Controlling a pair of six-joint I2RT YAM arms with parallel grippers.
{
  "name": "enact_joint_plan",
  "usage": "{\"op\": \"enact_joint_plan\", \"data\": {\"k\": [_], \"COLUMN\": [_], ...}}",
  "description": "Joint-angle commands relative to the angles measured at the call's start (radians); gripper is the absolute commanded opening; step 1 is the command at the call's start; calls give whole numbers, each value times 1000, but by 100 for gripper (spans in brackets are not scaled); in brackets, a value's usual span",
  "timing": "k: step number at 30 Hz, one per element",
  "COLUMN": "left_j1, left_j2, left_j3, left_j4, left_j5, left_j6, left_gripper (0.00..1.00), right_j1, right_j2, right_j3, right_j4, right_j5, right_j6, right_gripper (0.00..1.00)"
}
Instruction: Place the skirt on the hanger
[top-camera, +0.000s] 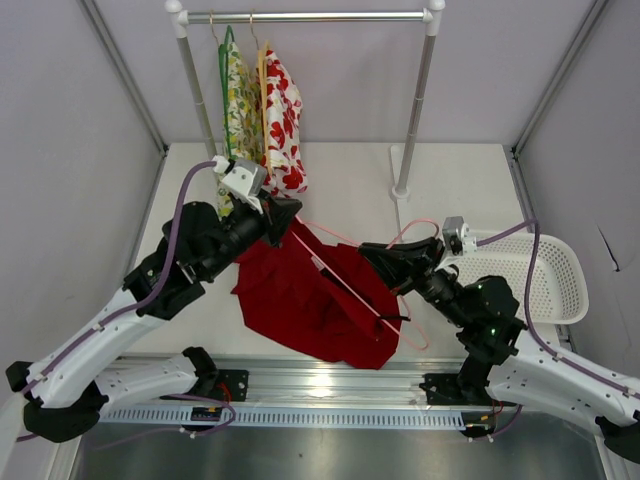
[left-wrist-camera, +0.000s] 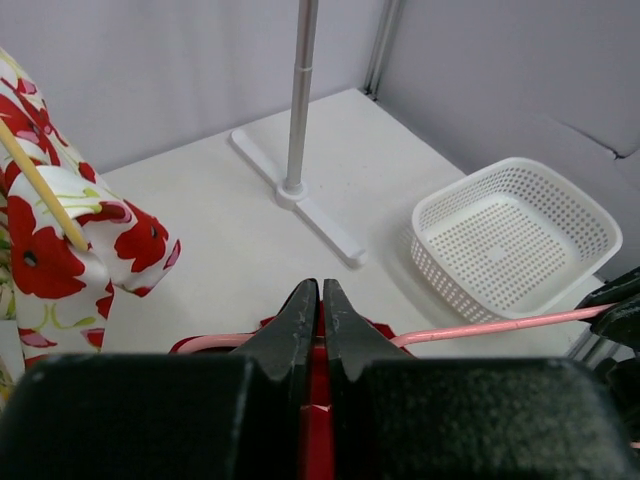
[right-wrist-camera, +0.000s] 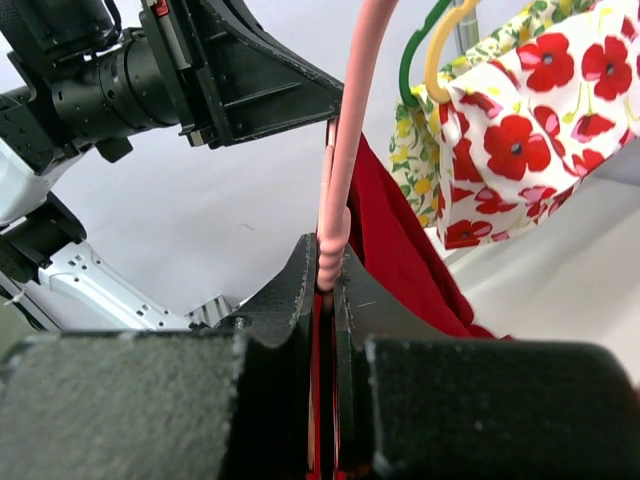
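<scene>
The deep red skirt (top-camera: 300, 300) hangs and spreads on the table between the two arms. Its top edge is lifted by my left gripper (top-camera: 290, 212), which is shut on the red fabric (left-wrist-camera: 321, 350). The pale pink hanger (top-camera: 350, 287) lies slanted across the skirt, its hook (top-camera: 418, 226) toward the right. My right gripper (top-camera: 372, 252) is shut on the hanger's twisted neck (right-wrist-camera: 333, 262), and the skirt (right-wrist-camera: 400, 240) drapes just beside the wire. In the left wrist view the hanger (left-wrist-camera: 480, 330) crosses behind my left gripper (left-wrist-camera: 321, 290).
A clothes rack (top-camera: 415, 110) stands at the back. On its rail hang a green hanger with a floral garment (top-camera: 238, 105) and an orange hanger with a white red-printed garment (top-camera: 283, 120), close behind my left gripper. A white basket (top-camera: 570, 262) sits at the right.
</scene>
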Motion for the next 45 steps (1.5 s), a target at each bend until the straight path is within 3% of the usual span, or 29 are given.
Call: {"op": "enact_joint_plan", "data": {"k": [1,5,12,21,26,29,38,45], "left_j1": [-7,-7,-7,-7,-7,-7,-21,-69], "left_j2": [-11,-1,32,57,72,98,97,104], "left_j3": [50,76,128,162,187,202,129,99], "left_j4": [105,130,134,131,108,76,116,130], "left_j5": [33,57,110,96,156,206,344,403], "left_j6": [-23,-16,10,53,70,75,-17,-34], "left_gripper": [14,17,36,43,43,28,21,23], "right_j1": [11,11,11,11,11,11,11,9], "right_j2": [-25,-11,2,21,39,65,111,130], "right_j3": [108,151,211,244,228,235,277,284], "right_j4": [119,101,59,64,113,133,130,130], "right_j5": [-49,-60,-64,-43,-35,-40,-43,-37], "right_j6": [-20,-39,-59,-66,-56,-53,-68,-71], "right_gripper": [0,0,0,0,0,0,0,0]}}
